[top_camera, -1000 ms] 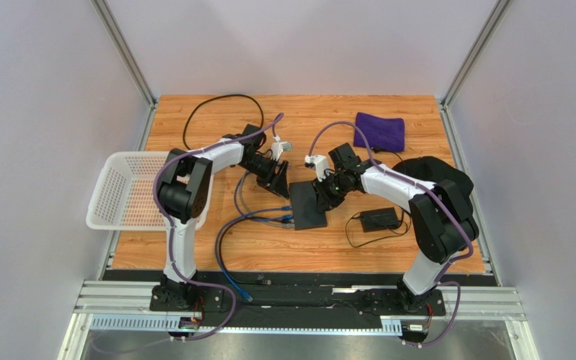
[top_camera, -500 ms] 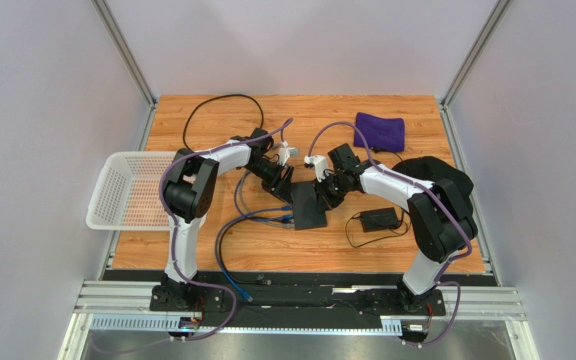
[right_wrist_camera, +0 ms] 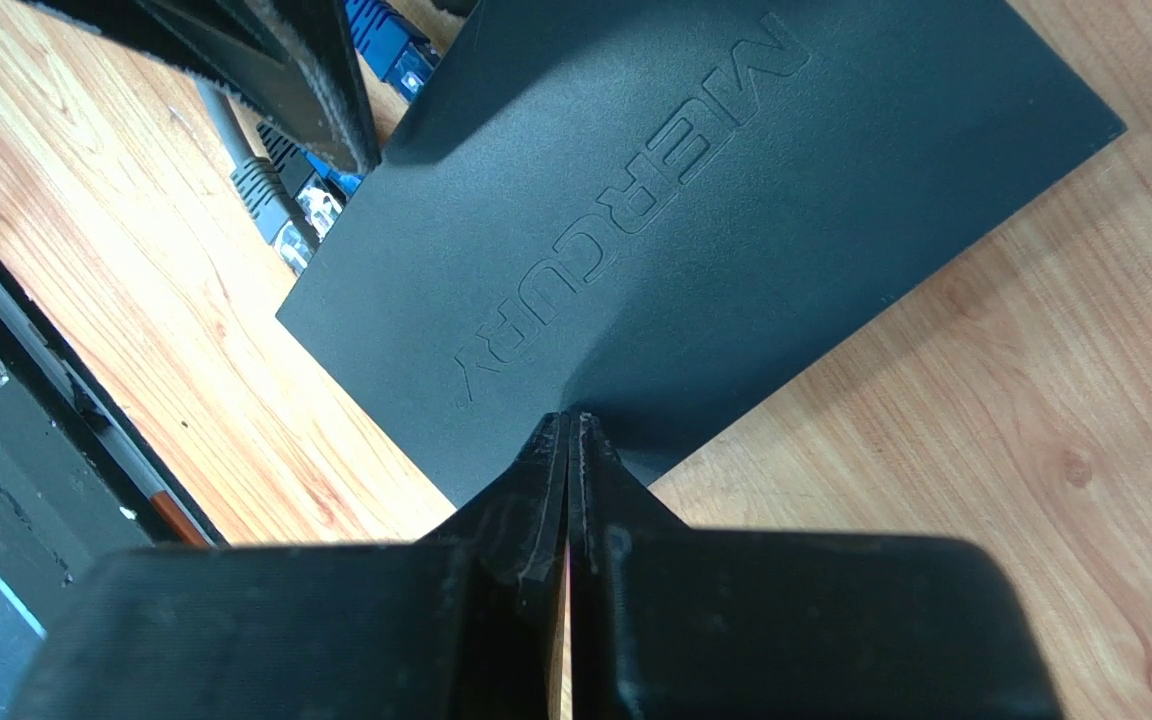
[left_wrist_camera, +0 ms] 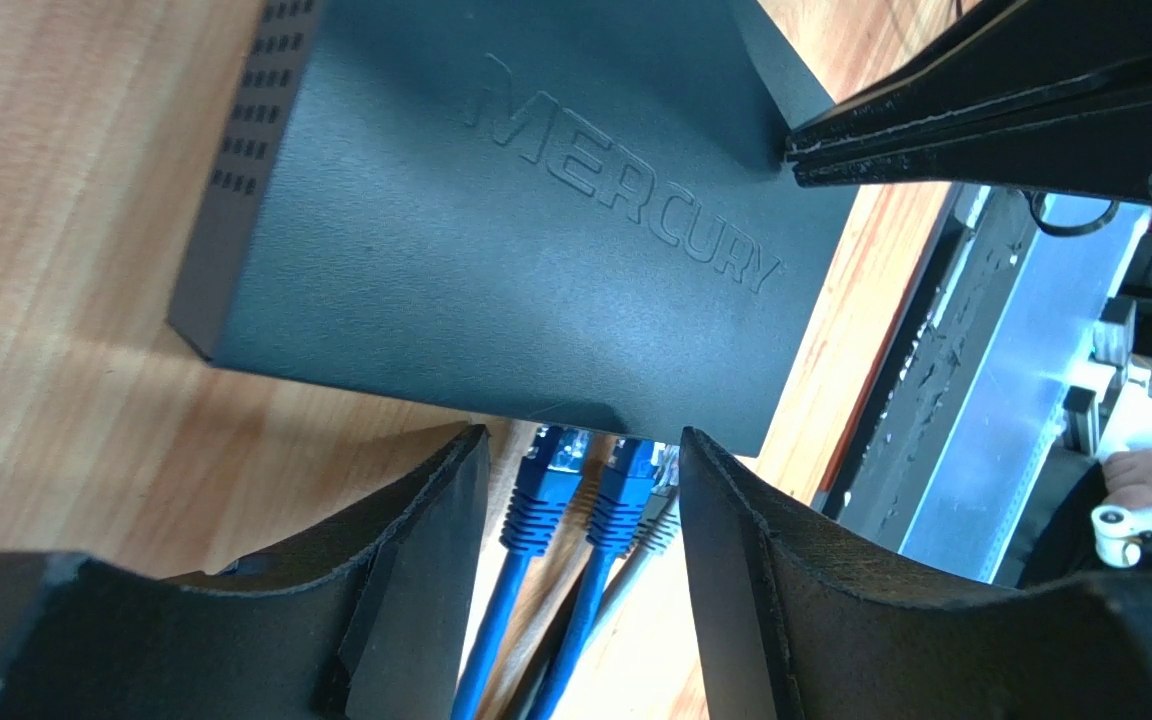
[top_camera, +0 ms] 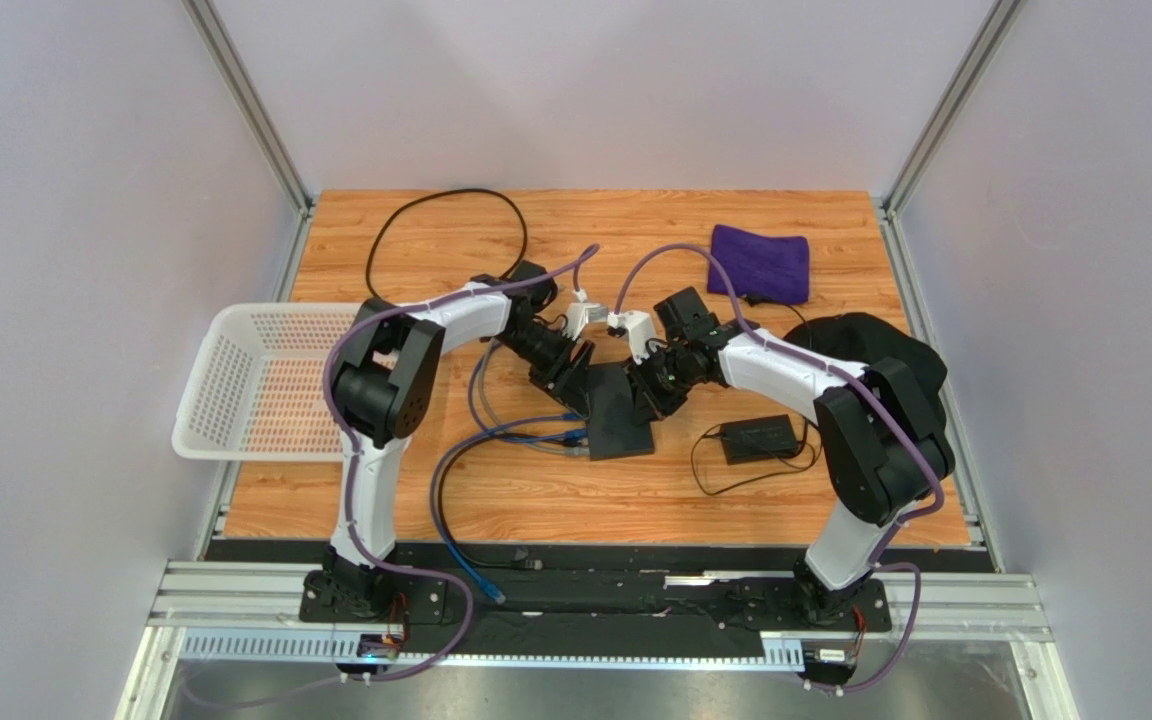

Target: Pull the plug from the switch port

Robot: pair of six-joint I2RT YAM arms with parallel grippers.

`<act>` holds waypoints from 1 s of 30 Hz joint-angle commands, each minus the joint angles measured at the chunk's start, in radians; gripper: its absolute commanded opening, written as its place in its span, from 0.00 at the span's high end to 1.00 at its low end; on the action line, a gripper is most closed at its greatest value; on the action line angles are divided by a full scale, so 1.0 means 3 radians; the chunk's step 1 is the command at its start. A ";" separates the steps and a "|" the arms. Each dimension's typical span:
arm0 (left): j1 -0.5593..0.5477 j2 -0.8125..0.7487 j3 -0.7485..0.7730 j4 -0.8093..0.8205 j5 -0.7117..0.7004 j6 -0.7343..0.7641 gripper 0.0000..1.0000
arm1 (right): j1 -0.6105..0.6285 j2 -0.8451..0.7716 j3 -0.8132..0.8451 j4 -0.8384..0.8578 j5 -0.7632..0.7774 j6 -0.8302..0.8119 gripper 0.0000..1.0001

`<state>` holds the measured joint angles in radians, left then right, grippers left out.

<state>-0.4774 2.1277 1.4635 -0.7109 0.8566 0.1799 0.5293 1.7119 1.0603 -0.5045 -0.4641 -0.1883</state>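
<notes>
The switch [top_camera: 620,413] is a flat matte-black box marked MERCURY [left_wrist_camera: 537,225] [right_wrist_camera: 687,210] in the middle of the wooden table. Two blue plugs [left_wrist_camera: 545,495] and a grey one [left_wrist_camera: 660,518] sit in its sockets on the left edge. My left gripper [left_wrist_camera: 579,495] is open, its fingers on either side of the blue plugs, not touching them; it shows in the top view [top_camera: 575,375] too. My right gripper [right_wrist_camera: 570,435] is shut with nothing between its fingers, its tips pressing down on the switch's top near the right edge [top_camera: 654,393].
Blue cables [top_camera: 455,465] loop toward the table's near edge. A small black power brick [top_camera: 760,438] with a thin cord lies right of the switch. A white basket [top_camera: 259,383] hangs off the left edge. A purple cloth [top_camera: 760,263] and a black cable loop [top_camera: 440,225] lie at the back.
My left gripper has moved right and nearer to the switch's socket edge, now straddling the plugs. My right gripper stays on the switch.
</notes>
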 commanded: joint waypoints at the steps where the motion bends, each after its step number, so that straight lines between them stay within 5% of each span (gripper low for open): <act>1: -0.0019 0.0117 0.0051 -0.0090 -0.0104 0.0208 0.41 | 0.0020 -0.0010 -0.0037 0.0086 0.0084 -0.0022 1.00; 30: -0.0019 0.0383 0.0378 -0.0422 0.0167 0.0454 0.50 | 0.0025 0.0010 -0.0032 0.0091 0.0136 -0.0001 1.00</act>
<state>-0.4717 2.2124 1.5444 -0.8242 0.9447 0.2634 0.5297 1.7115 1.0603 -0.5022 -0.4561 -0.1871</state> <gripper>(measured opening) 0.497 0.006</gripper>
